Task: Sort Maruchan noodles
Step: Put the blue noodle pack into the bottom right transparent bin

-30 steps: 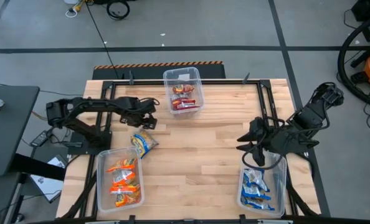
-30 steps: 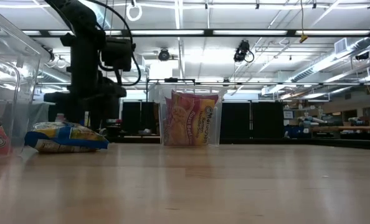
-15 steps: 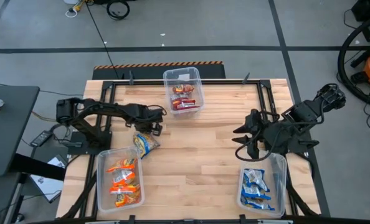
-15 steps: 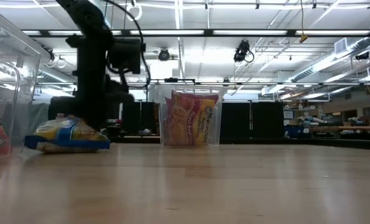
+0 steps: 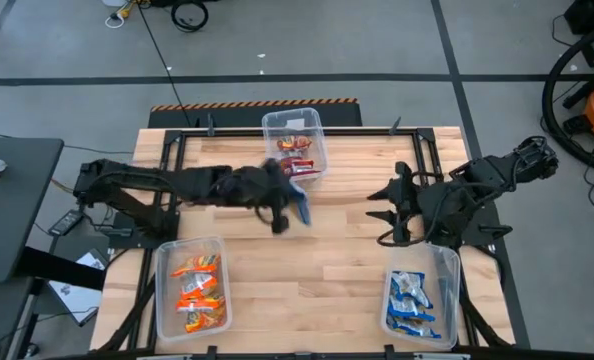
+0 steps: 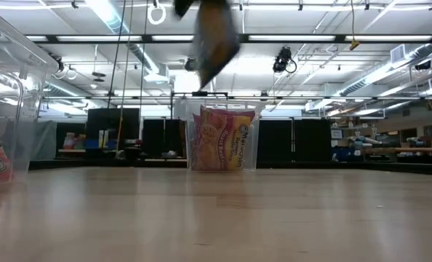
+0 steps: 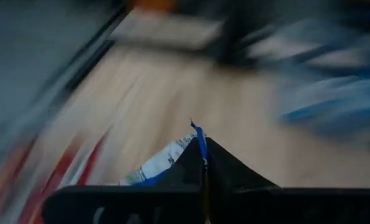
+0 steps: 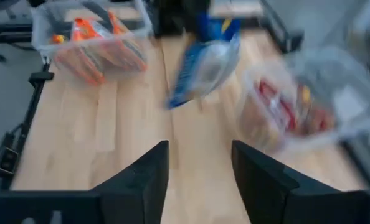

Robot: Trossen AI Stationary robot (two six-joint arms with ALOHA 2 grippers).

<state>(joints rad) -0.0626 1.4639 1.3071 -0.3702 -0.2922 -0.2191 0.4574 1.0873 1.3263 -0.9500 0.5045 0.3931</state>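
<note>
Left gripper (image 5: 285, 208): reached out over the middle of the table (image 5: 317, 270), jaws pressed together on a blue-and-yellow noodle packet (image 5: 299, 203). The packet sits between the fingertips and hangs clear of the wood; in the low view it shows high up, well above the tabletop (image 6: 214, 33). In the left wrist view a blue edge of the wrapper (image 7: 200, 142) pokes out just past the closed fingertips, with more wrapper to one side of them.

Right gripper (image 5: 385, 212): held above the table's right part, jaws spread with nothing between them. Facing it across the table is the hanging packet, which the right wrist view shows straight ahead of the open fingers (image 8: 208, 59).

Bin of red packets (image 5: 295, 145): clear plastic, at the far edge of the table, just beyond the left gripper's jaws; red packets (image 5: 295, 165) stand inside it.

Bin of orange packets (image 5: 190, 285): clear plastic, at the near left corner, well behind and to the side of the left jaws; orange packets (image 5: 197, 285) lie in it.

Bin of blue packets (image 5: 421, 295): clear plastic, at the near right corner, just beside and below the right gripper; blue packets (image 5: 409, 300) lie in it, the count unclear from above.
</note>
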